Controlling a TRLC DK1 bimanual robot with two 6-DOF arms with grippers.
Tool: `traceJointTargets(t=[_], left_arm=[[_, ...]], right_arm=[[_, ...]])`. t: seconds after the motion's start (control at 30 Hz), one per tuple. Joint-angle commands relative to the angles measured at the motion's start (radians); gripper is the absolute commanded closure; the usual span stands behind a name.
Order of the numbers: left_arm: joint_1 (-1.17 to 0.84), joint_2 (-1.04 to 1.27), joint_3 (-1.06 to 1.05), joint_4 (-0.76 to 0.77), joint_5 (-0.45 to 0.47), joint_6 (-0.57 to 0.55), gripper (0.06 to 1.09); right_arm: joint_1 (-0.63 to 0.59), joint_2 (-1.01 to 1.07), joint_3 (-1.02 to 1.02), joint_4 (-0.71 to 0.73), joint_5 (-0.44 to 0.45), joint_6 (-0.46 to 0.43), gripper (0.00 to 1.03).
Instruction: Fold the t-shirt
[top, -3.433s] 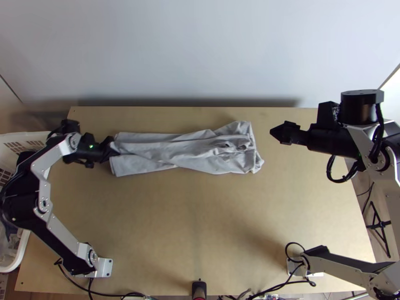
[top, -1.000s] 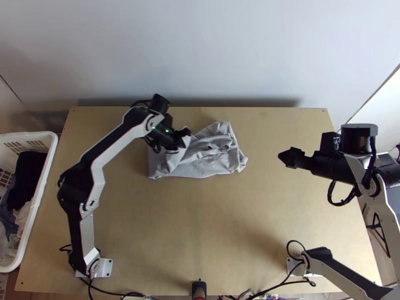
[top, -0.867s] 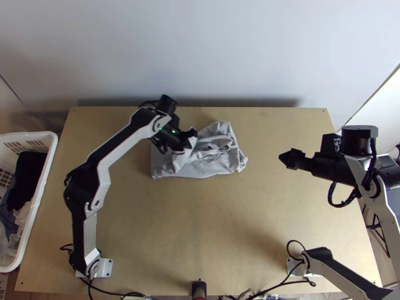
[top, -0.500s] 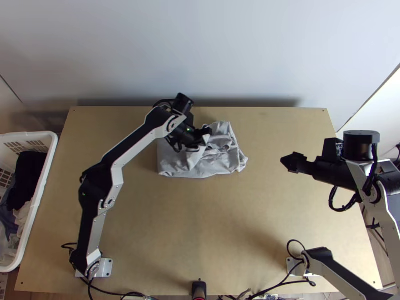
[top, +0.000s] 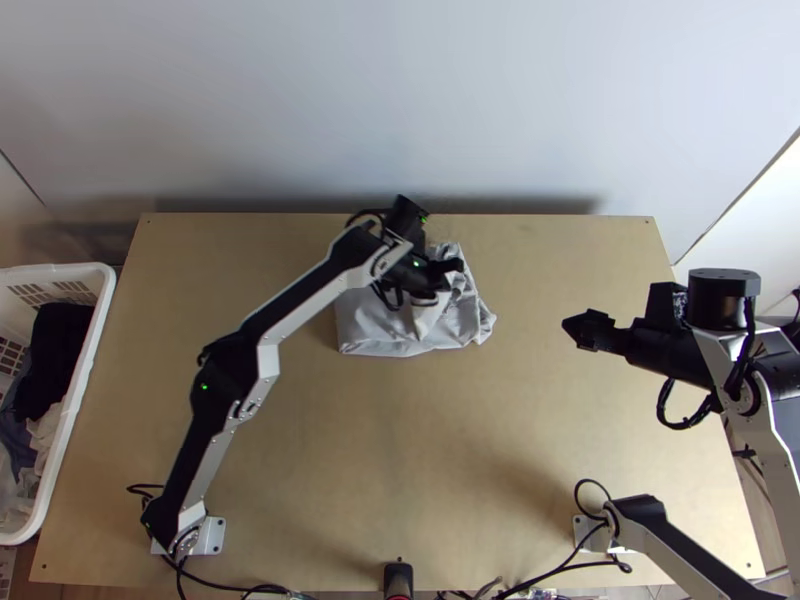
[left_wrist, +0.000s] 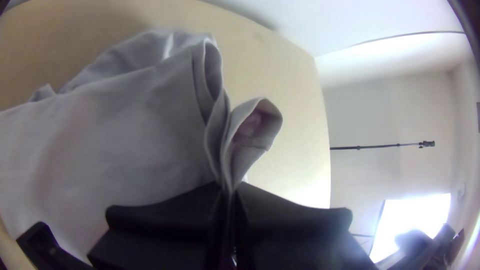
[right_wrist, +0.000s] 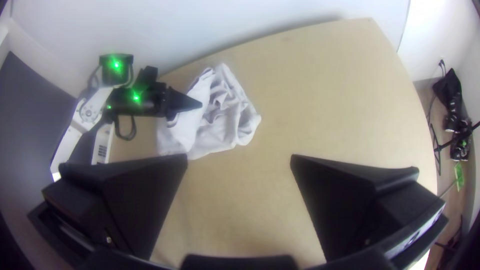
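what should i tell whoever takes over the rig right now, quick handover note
Left gripper: jaws closed on a layered edge of the t-shirt.
Right gripper: jaws apart, empty, off to the shirt's right.
Grey t-shirt: mid-table, toward the wall.
Done: shirt doubled into a short, layered bundle, rumpled at its right end.
Left to do, probably: lay the held edge down, let go, smooth creases.

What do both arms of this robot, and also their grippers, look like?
The left arm and right arm have silver-grey links and black joints. A black cable loops near the right wrist. Green lights glow on the left arm. The left gripper and right gripper are black, each with two wide, flat fingers.
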Motion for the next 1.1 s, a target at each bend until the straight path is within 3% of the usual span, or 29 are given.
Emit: traceJointTargets(t=[0.0, 0.03, 0.1, 0.2, 0.3, 0.57, 0.77, 0.93, 1.07], left_arm=[[-0.051, 0.074, 0.016, 0.084, -0.009, -0.034, 1.04], [-0.052, 0.083, 0.014, 0.094, -0.009, -0.036, 1.01], [-0.052, 0.097, 0.014, 0.114, -0.009, -0.036, 0.84], [-0.048, 0.112, 0.014, 0.159, -0.050, -0.051, 0.30], [-0.034, 0.117, 0.014, 0.215, -0.115, -0.100, 0.11], [0.012, 0.045, 0.014, 0.315, -0.153, -0.212, 0.11], [0.040, -0.093, 0.006, 0.400, -0.153, -0.220, 0.11], [0.086, -0.193, -0.032, 0.384, -0.141, -0.151, 0.12], [0.139, -0.270, -0.055, 0.223, -0.142, -0.016, 0.12]], right_arm=[[-0.001, -0.009, -0.007, 0.005, 0.000, 0.004, 0.07], [-0.001, -0.015, -0.007, 0.005, -0.002, 0.004, 0.07], [-0.001, -0.023, -0.010, 0.005, -0.002, 0.004, 0.07], [-0.002, -0.039, -0.027, 0.005, -0.014, 0.005, 0.07], [-0.009, -0.059, -0.047, 0.005, -0.039, 0.010, 0.07], [-0.019, -0.098, -0.101, 0.003, -0.097, 0.033, 0.07], [-0.018, -0.110, -0.150, 0.006, -0.102, 0.054, 0.05], [-0.016, -0.113, -0.179, 0.059, -0.100, 0.100, 0.05], [0.018, -0.090, -0.183, 0.168, -0.100, 0.128, 0.16]])
